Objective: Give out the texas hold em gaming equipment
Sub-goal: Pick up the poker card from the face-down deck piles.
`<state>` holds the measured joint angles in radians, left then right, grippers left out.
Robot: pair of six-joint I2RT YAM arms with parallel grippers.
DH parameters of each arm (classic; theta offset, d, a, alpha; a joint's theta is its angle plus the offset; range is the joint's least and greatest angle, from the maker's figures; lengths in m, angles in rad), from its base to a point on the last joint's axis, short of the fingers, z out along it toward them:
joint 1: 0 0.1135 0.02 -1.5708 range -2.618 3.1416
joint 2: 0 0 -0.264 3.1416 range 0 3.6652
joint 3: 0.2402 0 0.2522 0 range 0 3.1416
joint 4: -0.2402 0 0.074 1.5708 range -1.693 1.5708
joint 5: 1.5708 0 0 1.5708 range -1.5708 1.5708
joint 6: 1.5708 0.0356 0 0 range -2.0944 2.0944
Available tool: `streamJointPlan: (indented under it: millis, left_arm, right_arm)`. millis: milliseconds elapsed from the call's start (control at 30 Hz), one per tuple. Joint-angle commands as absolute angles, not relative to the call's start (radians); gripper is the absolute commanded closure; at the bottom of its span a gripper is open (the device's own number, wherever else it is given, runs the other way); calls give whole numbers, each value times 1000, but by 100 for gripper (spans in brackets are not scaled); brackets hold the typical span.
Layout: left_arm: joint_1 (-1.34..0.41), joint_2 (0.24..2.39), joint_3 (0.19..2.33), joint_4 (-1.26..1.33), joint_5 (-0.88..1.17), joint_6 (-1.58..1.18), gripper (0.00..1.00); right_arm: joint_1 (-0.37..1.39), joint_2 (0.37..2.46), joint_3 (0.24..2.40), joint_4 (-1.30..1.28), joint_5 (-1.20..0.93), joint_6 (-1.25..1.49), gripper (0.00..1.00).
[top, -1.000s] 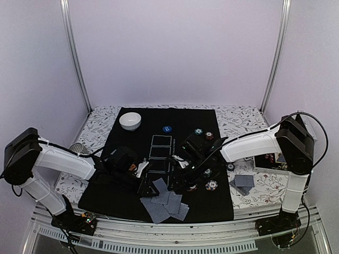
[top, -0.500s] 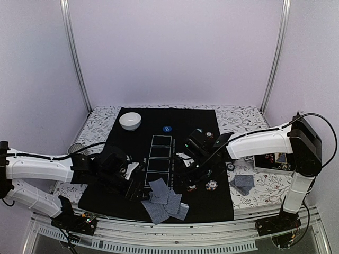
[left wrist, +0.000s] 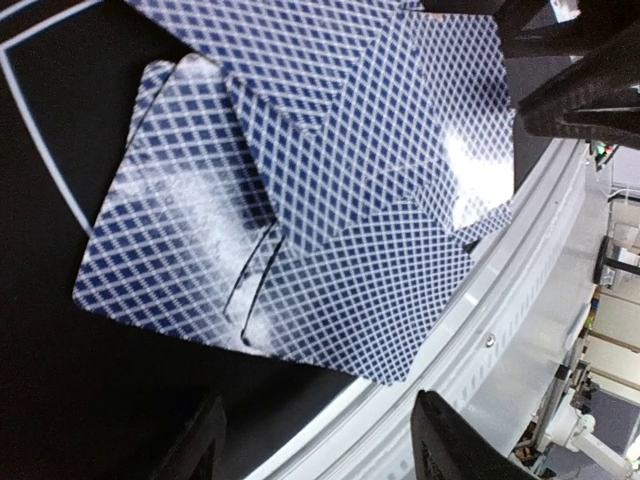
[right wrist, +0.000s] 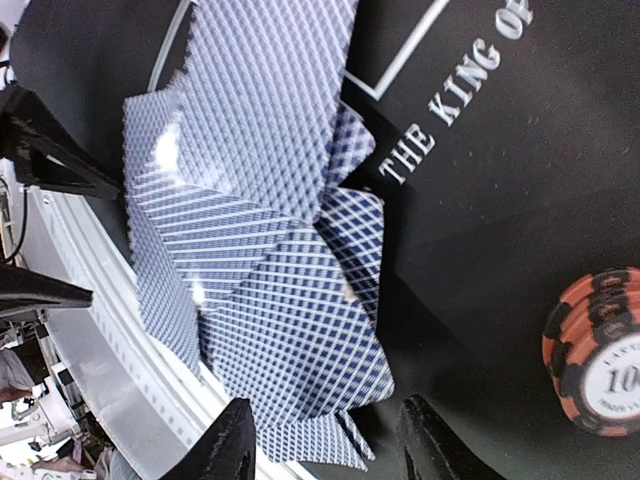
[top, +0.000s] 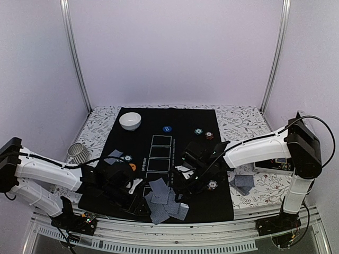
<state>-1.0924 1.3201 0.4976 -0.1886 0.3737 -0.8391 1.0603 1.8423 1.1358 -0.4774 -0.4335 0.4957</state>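
Note:
A loose pile of grey-blue-backed playing cards [top: 164,202] lies at the mat's front edge; it also shows in the left wrist view [left wrist: 300,190] and the right wrist view [right wrist: 260,240]. My left gripper [top: 142,204] is open and empty just left of the pile, its jaws [left wrist: 320,445] apart over the mat edge. My right gripper [top: 181,186] is open and empty just behind the pile's right side [right wrist: 330,445]. A red chip stack [top: 212,184] sits beside it [right wrist: 600,350]. On the left of the mat lie one card [top: 114,154], a teal chip stack [top: 127,158] and an orange disc [top: 132,166].
A white bowl [top: 130,120] and a blue disc [top: 167,128] sit at the back of the black mat [top: 222,206]. Teal [top: 198,132] and red [top: 210,135] chip stacks lie back right. More cards [top: 243,181] lie off the mat right. A metal cup [top: 78,153] stands left.
My left gripper has moved forward and right to the pile's left edge, uncovering the card, teal chips and orange disc. My right gripper has moved forward toward the pile.

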Motion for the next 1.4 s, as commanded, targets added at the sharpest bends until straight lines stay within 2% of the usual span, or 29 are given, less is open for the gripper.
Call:
streamJointPlan:
  millis: [0,233,567,767,900,1000,1233,1367]
  left_arm:
    - [-1109,1344,500,-77,381,-821,36]
    - [-1108,1424,490,12,406,-810,42]
    - [-1108,1424,498,106,396,-788,43]
    - [-1108,1468,500,146,407,-789,49]
    - [-1108,1489,507,169,413,-795,51]
    - [-1108,1482,508,158,389,-791,53]
    - [-1108,1454,530,68,348,-755,53]
    - [-1106,1413,550,-3,307,-715,52]
  right_arm:
    - [1073,1887,1121,-453,-468,501,51]
    - [1074,1932,1150,-391,-535,497,52]
    - [1074,1953,1150,-230,-690,543,54]
    - [1073,1960,1155,-202,-700,558,56]
    - [1074,1964,1156,-188,-700,569,62]
    - [1074,1958,1152,-184,-692,570,64]
    - [1071,1937,1129,-221,-627,573,89]
    - [1063,1899,1121,-298,-558,542,95]
